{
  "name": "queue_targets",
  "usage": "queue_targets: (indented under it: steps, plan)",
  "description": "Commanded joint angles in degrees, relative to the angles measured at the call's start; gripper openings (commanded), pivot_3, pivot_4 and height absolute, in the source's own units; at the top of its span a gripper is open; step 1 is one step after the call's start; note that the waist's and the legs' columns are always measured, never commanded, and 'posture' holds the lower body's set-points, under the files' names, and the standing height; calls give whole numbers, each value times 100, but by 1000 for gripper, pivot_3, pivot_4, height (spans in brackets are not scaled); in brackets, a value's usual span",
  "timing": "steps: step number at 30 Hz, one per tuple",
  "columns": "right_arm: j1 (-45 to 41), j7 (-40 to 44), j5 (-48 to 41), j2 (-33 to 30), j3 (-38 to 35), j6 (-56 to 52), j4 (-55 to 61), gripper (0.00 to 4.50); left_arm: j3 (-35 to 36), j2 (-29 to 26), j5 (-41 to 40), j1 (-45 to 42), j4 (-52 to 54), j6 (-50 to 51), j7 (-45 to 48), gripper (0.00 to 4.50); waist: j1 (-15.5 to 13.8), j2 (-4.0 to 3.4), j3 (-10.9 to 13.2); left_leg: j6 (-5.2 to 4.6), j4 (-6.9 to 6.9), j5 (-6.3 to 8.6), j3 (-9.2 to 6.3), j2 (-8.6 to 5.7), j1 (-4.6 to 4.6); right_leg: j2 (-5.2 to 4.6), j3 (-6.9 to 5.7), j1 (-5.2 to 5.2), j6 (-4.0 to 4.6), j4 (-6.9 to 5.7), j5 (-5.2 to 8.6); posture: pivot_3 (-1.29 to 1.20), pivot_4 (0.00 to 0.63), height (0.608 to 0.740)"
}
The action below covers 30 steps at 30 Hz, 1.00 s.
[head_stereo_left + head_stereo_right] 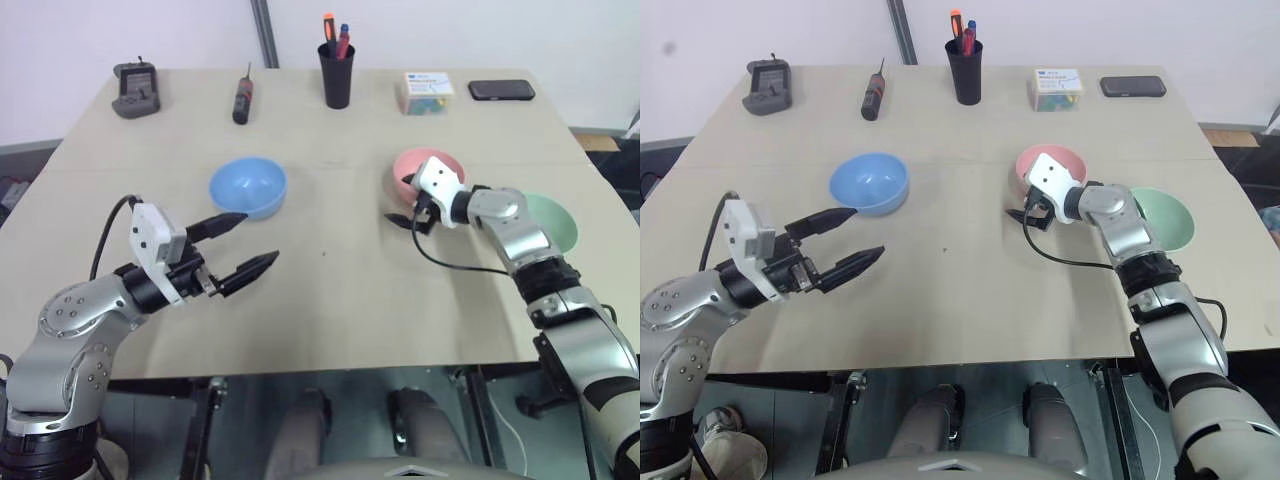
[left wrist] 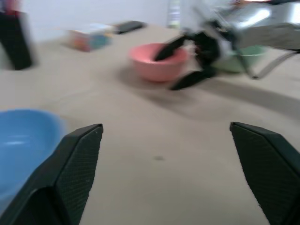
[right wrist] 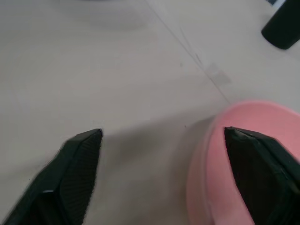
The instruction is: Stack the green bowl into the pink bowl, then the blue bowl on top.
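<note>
Your small round salmon-pink plastic bowl (image 1: 428,170) sits right of centre; the right gripper (image 1: 412,203) straddles its near-left rim, fingers spread. The pale mint-green bowl (image 1: 552,222) lies just right, the sky-blue bowl (image 1: 248,186) left, near the wide-open, empty left gripper (image 1: 240,245).

blue bowl (image 1: 248,187) left, pink bowl (image 1: 431,164) right

A pale wooden table (image 1: 330,300) stands before a white wall (image 1: 150,30).
</note>
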<state>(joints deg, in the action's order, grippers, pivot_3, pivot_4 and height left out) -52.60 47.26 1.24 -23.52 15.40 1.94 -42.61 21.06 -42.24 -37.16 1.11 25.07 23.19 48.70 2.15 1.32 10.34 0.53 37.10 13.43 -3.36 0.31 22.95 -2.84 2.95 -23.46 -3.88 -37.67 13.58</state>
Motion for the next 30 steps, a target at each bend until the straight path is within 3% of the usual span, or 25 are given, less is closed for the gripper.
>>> queue_targets:
  steps: [1, 7, 12, 17, 23, 24, 25, 26, 27, 30]
  plan:
    - [-363, -23, 202, 53, -74, 406, -618, 2509, 239, 35, 12, 148, 413, -174, -118, 4500, 22, -1, 1, 0, -1, 0, 0, 2, -2, 2, 0, 0, 0, 0, 0, 0, 150, 740]
    - [-524, 131, 294, 122, -140, 660, -812, 93, 248, 79, 95, 310, 458, -313, -181, 4500, 49, -5, 3, 0, -8, 0, 4, 6, -12, 8, 5, 0, 1, -7, 0, 0, 150, 740]
    - [-73, 602, 103, 177, -88, 523, 498, 93, 129, 143, 183, 368, 391, -345, -207, 4500, 37, -9, 5, 0, -8, 0, 4, 6, -14, 9, 5, -1, 1, -10, 0, 0, 150, 740]
    - [1144, 1055, -45, 405, 546, -633, 3180, 93, 87, 170, 207, 251, 294, -323, -238, 4500, 22, -10, 5, 0, -10, 0, -5, 7, -8, 7, -2, -1, 0, -7, 1, 0, 150, 740]
    - [1488, 1165, 122, 472, 1022, -1650, 3881, 93, 30, 165, 243, 209, 285, -319, -243, 4500, 21, -8, 4, 0, -1, 0, -3, 6, -11, 7, -2, 0, 0, -14, 1, 0, 150, 740]
    - [1491, 1171, 110, 452, 1024, -1812, 3938, 771, 29, 159, 226, 201, 291, -309, -232, 4500, 21, -6, 3, 0, -1, 0, -3, 6, -14, 7, -2, 2, 0, -14, 1, 0, 150, 740]
    - [1501, 1178, 92, 431, 1016, -1933, 4008, 1028, 31, 153, 197, 191, 294, -290, -220, 4500, 21, -7, 4, 0, 0, 0, -4, 6, -15, 8, -2, 2, 0, -14, 1, 0, 150, 740]
    - [1514, 1136, 85, 421, 986, -2018, 4072, 1683, 29, 148, 183, 186, 292, -283, -208, 4500, 18, -7, 4, 1, 2, 0, -4, 7, -15, 9, -2, 2, 1, -15, 1, 0, 150, 740]
    - [1521, 1059, 99, 410, 948, -2074, 4129, 1683, 26, 137, 164, 178, 289, -277, -187, 4500, 17, -7, 4, 1, 2, 0, -4, 7, -15, 9, -2, 2, 1, -16, 1, 0, 150, 740]
    - [1559, 768, 144, 342, 753, -2106, 4364, 2777, -6, 110, 90, 150, 286, -265, -85, 4500, 19, -7, 4, 1, 4, 0, -4, 7, -14, 10, -3, 1, 1, -17, 2, 0, 150, 740]
